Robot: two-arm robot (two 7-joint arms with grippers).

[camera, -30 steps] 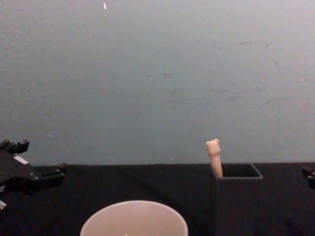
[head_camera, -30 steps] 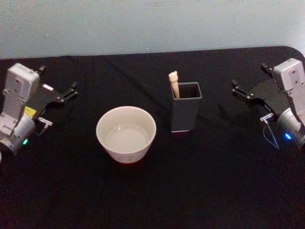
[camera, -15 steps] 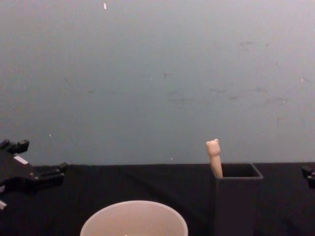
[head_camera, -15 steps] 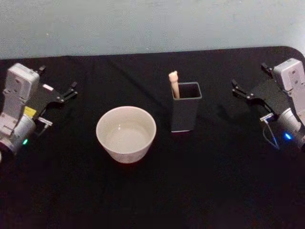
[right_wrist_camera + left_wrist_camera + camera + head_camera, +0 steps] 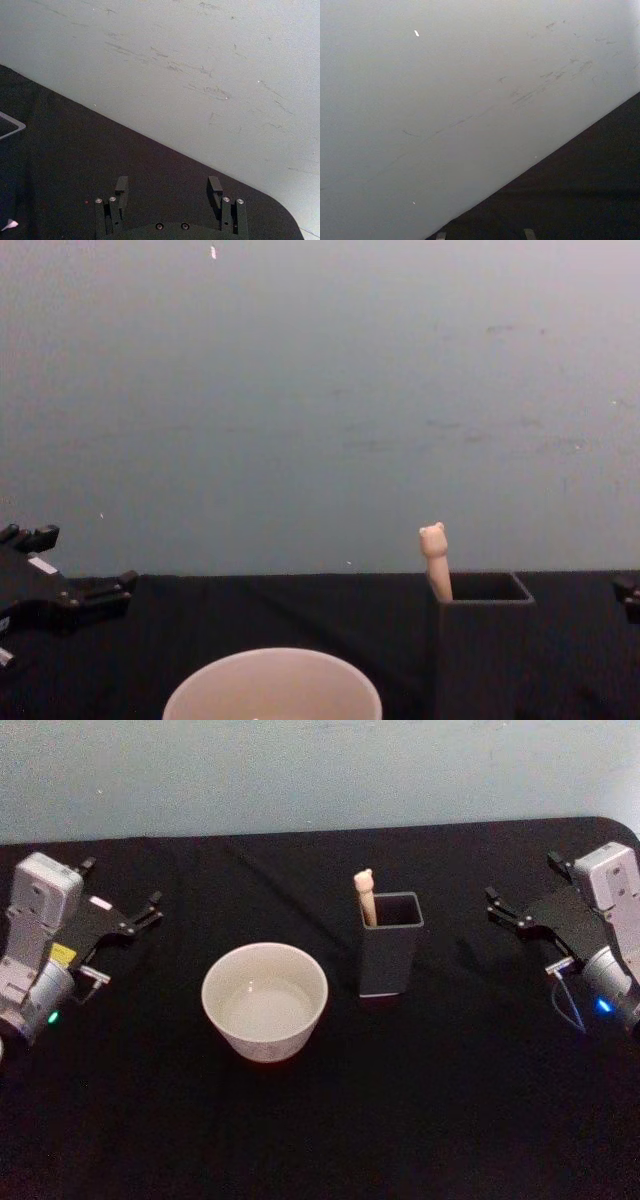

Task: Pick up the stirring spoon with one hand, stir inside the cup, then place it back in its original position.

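Dim, soft, even light. Wall [image 5: 300,770] lit flat, one tiny bright speck [image 5: 212,252] high up. Black cloth [image 5: 320,1140] swallows nearly all shadows. Mild sheen inside cup [image 5: 262,1042]. Green light [image 5: 52,1017] and blue light [image 5: 602,1006] glow, no strong glare.

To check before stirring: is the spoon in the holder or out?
In. The spoon stands in the holder, handle top above its rim. The left gripper and right gripper sit far off at the sides.

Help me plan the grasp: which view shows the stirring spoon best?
The head view: the stirring spoon stands in the box holder, handle at its left corner, whole layout visible. The chest view gives the bear-topped handle side-on; wrist views face wall and table.
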